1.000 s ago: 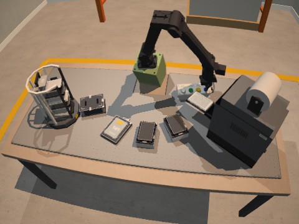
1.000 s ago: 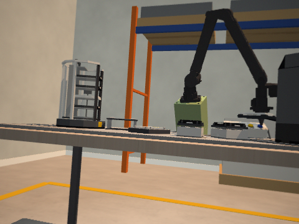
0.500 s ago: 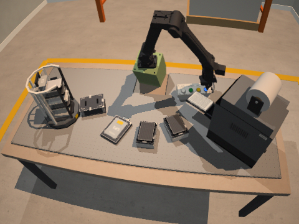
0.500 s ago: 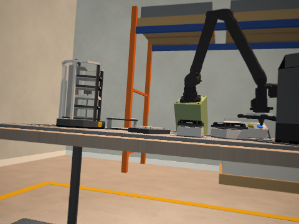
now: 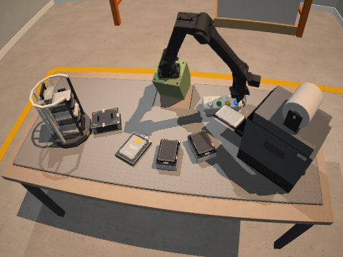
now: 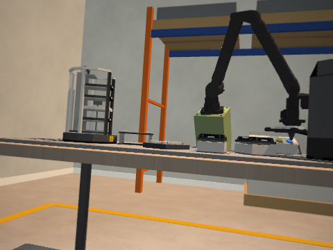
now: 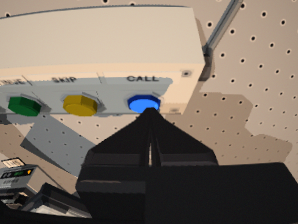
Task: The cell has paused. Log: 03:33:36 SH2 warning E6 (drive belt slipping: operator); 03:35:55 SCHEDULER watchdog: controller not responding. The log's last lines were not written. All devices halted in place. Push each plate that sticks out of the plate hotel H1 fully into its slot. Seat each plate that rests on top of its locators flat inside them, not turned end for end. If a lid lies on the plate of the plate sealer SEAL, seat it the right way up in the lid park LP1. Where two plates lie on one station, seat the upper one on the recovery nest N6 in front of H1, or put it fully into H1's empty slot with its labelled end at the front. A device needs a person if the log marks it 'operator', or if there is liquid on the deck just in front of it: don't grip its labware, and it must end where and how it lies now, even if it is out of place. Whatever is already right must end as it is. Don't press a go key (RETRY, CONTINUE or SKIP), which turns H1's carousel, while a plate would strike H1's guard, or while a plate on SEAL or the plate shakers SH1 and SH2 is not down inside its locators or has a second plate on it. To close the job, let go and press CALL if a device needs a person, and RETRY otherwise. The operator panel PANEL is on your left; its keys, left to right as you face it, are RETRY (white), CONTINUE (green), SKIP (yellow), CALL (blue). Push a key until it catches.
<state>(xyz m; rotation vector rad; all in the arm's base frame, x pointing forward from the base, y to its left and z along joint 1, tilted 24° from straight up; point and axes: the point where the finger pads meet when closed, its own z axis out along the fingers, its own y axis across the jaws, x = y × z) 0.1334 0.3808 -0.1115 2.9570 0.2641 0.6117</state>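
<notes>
From above, the claw (image 5: pixel 240 101) hangs over the right end of the white box-shaped PANEL (image 5: pixel 221 103), at its blue CALL key (image 5: pixel 235 103). Side on, its tip points down just above that key (image 6: pixel 288 141). At the wrist, black wedge fingers, pressed together on nothing, aim straight at the glossy round key (image 7: pixel 144 103).

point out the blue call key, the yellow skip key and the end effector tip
blue CALL key (image 7: pixel 144 103), wrist view, on the key's round cap.
yellow SKIP key (image 7: pixel 80 104), wrist view, middle of its cap.
end effector (image 7: pixel 150 113), wrist view, at the closed fingertips, right at the blue key.
</notes>
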